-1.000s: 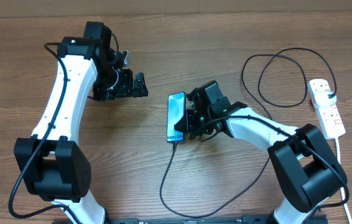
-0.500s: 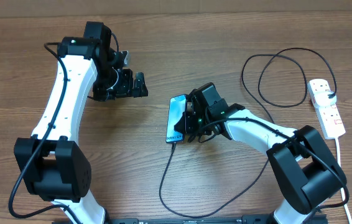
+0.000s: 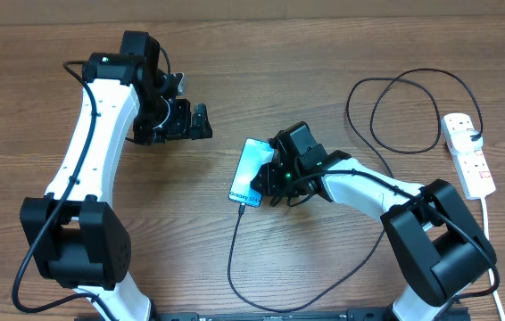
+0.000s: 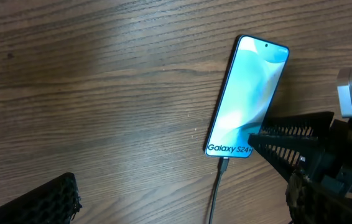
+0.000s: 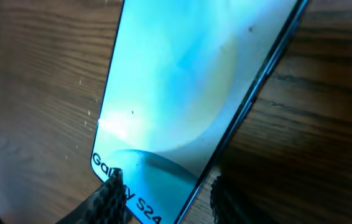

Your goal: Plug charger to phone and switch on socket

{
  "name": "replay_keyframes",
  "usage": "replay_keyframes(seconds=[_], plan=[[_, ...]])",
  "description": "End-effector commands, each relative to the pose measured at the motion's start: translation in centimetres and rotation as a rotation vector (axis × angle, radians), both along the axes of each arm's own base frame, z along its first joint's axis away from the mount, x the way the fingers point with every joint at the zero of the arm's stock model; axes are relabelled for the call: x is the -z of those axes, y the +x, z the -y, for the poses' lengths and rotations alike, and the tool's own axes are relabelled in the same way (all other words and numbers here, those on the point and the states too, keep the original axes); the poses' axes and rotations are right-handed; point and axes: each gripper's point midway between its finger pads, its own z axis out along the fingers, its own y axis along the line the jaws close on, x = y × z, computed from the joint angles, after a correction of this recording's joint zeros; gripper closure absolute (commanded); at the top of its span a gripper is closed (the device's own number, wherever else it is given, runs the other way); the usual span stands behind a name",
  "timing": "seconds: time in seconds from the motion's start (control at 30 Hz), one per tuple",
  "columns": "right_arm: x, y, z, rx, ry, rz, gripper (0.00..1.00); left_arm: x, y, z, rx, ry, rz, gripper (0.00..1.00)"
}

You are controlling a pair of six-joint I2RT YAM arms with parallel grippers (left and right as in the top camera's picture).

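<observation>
From overhead I see the phone lying askew mid-table, with the black cable plugged into its near end. The white power strip lies well apart at the right edge. The right gripper sits at the phone's lower right corner, and the left gripper hangs wide open, off to the left.

Left wrist: the phone lies flat on the wood with the cable in its port.

Right wrist: the fingertips are parted — one over the "Galaxy" lettering, the other past the edge of the phone.

On the table, the phone lies at centre, the charger trailing from its six o'clock end, and the socket sits well apart at three o'clock.
</observation>
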Motion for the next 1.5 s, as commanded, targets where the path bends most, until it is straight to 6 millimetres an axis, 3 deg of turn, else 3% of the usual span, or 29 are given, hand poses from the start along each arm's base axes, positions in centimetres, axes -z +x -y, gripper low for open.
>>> replay_keyframes(seconds=[0.0, 0.27, 0.67, 0.8, 1.0, 1.07, 1.17, 1.2, 1.47], plan=[[0.45, 0.03, 0.23, 0.002, -0.025, 0.010, 0.55, -0.37, 0.01, -0.18, -0.008, 0.007, 0.011, 0.00], [0.46, 0.06, 0.27, 0.004, -0.027, 0.012, 0.48, -0.37, 0.01, -0.18, -0.008, 0.007, 0.011, 0.00], [0.65, 0.29, 0.73, 0.021, -0.050, 0.016, 0.48, -0.37, 0.01, -0.18, -0.008, 0.007, 0.011, 0.00], [0.66, 0.27, 0.74, 0.020, -0.050, 0.016, 0.41, -0.37, 0.01, -0.18, -0.008, 0.007, 0.011, 0.00], [0.66, 0.27, 0.74, 0.020, -0.050, 0.016, 0.39, -0.37, 0.01, -0.18, -0.008, 0.007, 0.011, 0.00], [0.66, 0.28, 0.73, 0.020, -0.050, 0.016, 0.28, -0.37, 0.01, -0.18, -0.008, 0.007, 0.011, 0.00], [0.69, 0.24, 0.75, 0.020, -0.051, 0.015, 0.03, -0.37, 0.01, -0.18, -0.008, 0.007, 0.011, 0.00], [0.68, 0.23, 0.74, 0.020, -0.051, 0.015, 0.00, -0.37, 0.01, -0.18, -0.008, 0.007, 0.011, 0.00], [0.70, 0.19, 0.77, 0.020, -0.052, 0.013, 0.00, -0.37, 0.02, -0.18, -0.008, 0.007, 0.011, 0.00]])
